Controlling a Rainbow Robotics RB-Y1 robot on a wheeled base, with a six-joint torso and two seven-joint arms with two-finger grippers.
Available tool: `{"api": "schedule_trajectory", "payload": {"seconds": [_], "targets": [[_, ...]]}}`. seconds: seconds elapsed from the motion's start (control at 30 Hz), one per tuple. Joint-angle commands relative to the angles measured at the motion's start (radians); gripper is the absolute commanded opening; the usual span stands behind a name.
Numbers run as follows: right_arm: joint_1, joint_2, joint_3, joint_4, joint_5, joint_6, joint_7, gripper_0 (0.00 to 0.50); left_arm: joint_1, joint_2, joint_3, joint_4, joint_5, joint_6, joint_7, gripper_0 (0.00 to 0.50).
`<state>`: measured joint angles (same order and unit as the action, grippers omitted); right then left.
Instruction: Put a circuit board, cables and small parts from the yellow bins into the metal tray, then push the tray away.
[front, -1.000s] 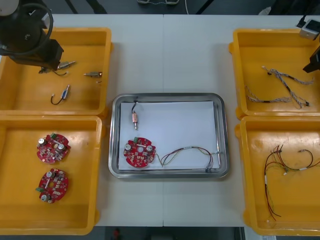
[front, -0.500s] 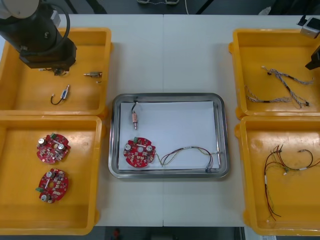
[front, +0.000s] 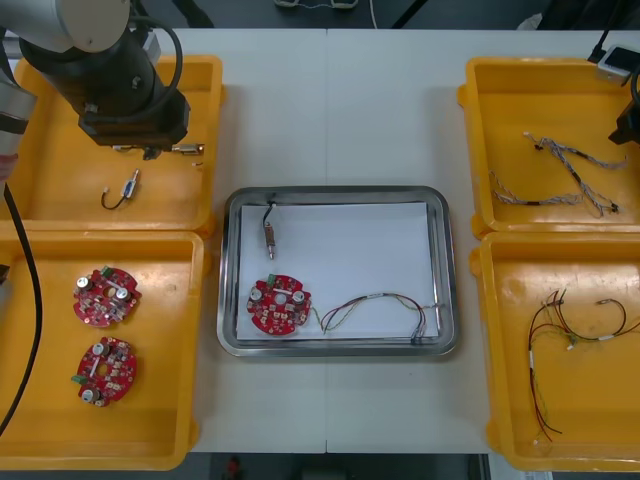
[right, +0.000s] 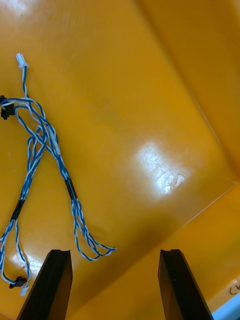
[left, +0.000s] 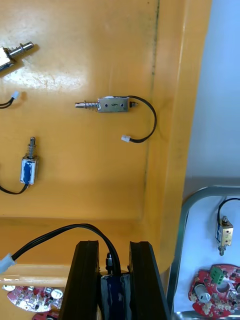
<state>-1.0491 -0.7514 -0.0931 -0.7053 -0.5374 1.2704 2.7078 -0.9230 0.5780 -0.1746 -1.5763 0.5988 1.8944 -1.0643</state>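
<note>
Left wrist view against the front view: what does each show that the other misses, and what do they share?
Left wrist view: the left pincer shut on a small metal part with a black lead, at the far left bin. Front view: the right arm at the far right bin, that bin's twisted blue and white cable, the near right bin's thin cables, and the dark cable in the tray. Both: a loose metal part on the far left bin's floor, the tray's rim, and the red circuit board inside it.

The tray (front: 445, 270) sits on the surface (front: 340, 110) between bins (front: 60, 180), two each side. A circuit board (front: 279, 305), cable (front: 380, 305) and small part (front: 268, 235) lie inside.
</note>
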Motion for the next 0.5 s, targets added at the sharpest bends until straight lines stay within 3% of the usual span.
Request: {"api": "schedule_trajectory", "payload": {"seconds": [0.03, 0.5], "targets": [[-0.002, -0.046, -0.002, 0.013, 0.000, -0.022, -0.003, 0.500, -0.030, -0.015, 0.029, -0.077, -0.008, 0.025, 0.079, 0.002], [-0.002, 0.003, -0.002, 0.199, -0.067, -0.210, -0.003, 0.500, -0.030, -0.012, 0.030, -0.105, 0.006, 0.025, 0.113, 0.001]]}}
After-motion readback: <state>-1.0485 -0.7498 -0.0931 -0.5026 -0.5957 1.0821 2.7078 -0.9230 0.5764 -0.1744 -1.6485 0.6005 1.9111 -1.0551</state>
